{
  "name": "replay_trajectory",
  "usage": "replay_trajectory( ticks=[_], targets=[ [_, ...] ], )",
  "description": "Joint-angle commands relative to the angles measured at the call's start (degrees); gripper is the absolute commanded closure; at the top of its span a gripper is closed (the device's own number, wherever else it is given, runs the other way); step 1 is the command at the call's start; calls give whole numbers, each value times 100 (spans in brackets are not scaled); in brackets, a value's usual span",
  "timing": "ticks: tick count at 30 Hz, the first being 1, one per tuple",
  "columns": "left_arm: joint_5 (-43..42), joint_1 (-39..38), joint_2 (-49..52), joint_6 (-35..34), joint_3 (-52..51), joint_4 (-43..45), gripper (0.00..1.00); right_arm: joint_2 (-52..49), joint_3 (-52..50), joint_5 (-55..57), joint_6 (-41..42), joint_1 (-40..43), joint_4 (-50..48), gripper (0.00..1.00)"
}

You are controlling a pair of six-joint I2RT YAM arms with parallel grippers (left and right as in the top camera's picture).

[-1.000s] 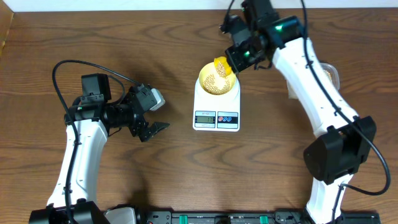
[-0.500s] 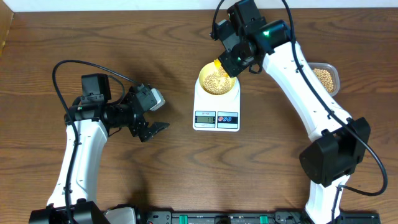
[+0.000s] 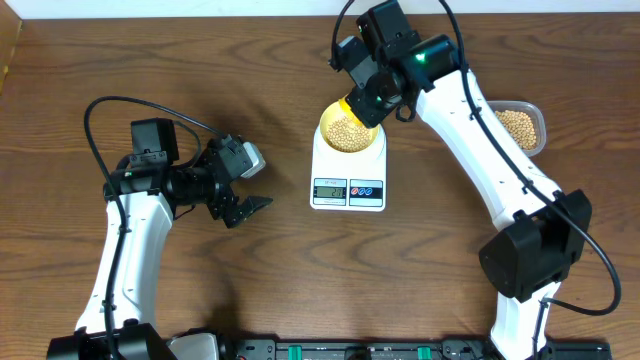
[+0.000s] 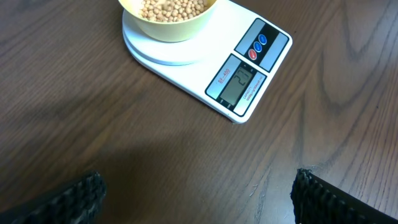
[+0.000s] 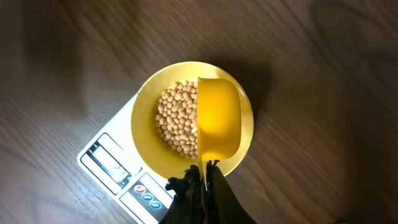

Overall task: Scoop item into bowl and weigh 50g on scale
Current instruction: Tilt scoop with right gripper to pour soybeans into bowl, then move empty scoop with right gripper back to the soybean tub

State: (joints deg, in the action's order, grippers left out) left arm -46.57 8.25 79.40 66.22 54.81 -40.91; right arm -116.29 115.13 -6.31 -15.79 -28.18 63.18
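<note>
Yellow scoop (image 5: 219, 118) over bowl (image 5: 143, 118) — bean tub (image 3: 540, 120) R of scale (image 3: 348, 190).

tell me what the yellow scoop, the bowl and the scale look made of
The bright yellow measuring scoop: likely plastic, smooth, evenly coloured, soft sheen. The small round pale yellow bowl: probably plastic too, thin matte rim. The white rectangular digital scale: smooth moulded plastic housing, printed panel, LCD window.
</note>
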Motion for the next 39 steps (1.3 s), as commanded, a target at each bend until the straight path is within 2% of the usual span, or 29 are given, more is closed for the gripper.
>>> replay_trajectory(
  ticks=[1,11,21,29,39],
  targets=[
    [-31,20,35,-9,-59,-17,2,197,142,39,-426,-76,0,99],
    [-31,20,35,-9,-59,-17,3,197,142,15,-391,-61,-11,99],
    [-31,20,35,-9,-59,-17,3,470,144,-437,251,315,-142,99],
    [-31,20,35,-9,-59,-17,3,1102,144,-741,1128,1263,61,99],
    [-31,20,35,-9,-59,-17,2,1202,129,-590,1255,2621,1134,99]
  ],
)
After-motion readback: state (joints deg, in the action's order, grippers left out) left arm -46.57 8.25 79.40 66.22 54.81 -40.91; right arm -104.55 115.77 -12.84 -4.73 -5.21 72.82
